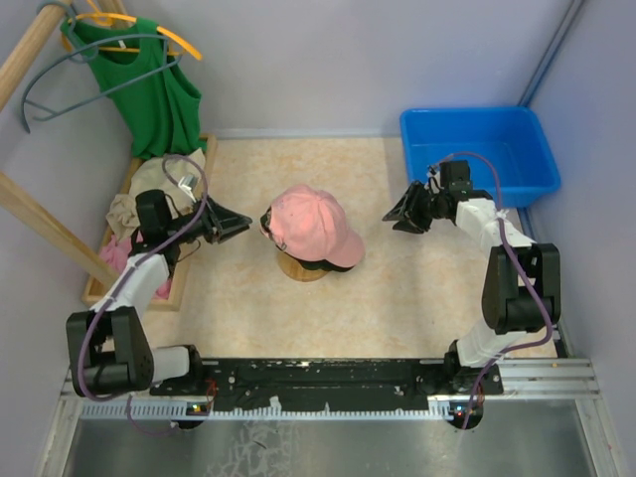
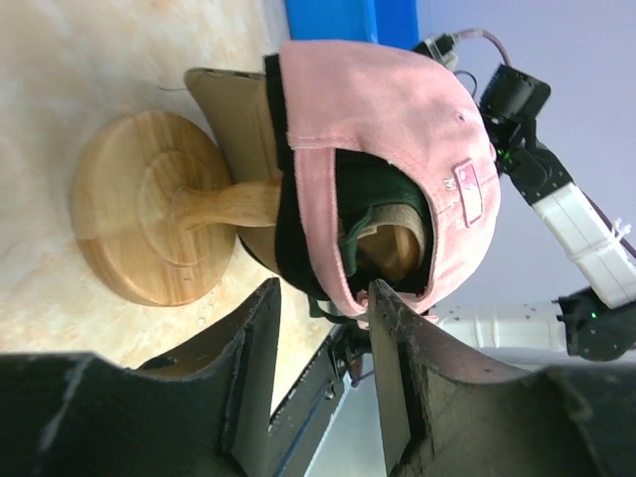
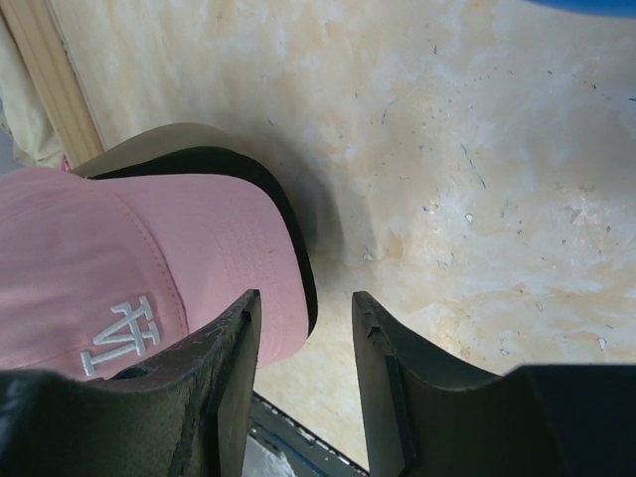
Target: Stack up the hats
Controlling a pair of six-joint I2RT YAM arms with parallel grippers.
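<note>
Here the three hats sit as one pile on a wooden stand (image 1: 298, 268) in the middle of the table (image 1: 417, 298). From above, only the pink cap (image 1: 313, 224) on top can be read. It covers everything below it except a dark sliver under its brim.

The left wrist camera looks into the back of the pile. There the dark green cap (image 2: 378, 189) shows through the pink cap's rear opening, along with a patch of the stand's wooden head. The tan cap (image 2: 224, 109) pokes out only as a brim. The right wrist view shows the brims layered, with the dark green cap (image 3: 283, 214) as a thin dark edge between pink above and tan below. Its emblem is hidden.

The left gripper (image 2: 323, 298) has its jaws apart and grips nothing. The pink cap's rear edge lies just beyond its fingertips, and whether it touches one of them I cannot tell. The right gripper (image 3: 306, 303) is on the brim side, also with jaws apart and empty. Bare table shows in the gap, and one finger cuts off part of the pink brim.

A blue bin (image 1: 477, 149) stands in the far right corner. A green top (image 1: 149, 89) hangs at the far left above a wooden crate (image 1: 94, 288) of cloths (image 1: 124, 214), which the left arm partly hides.
</note>
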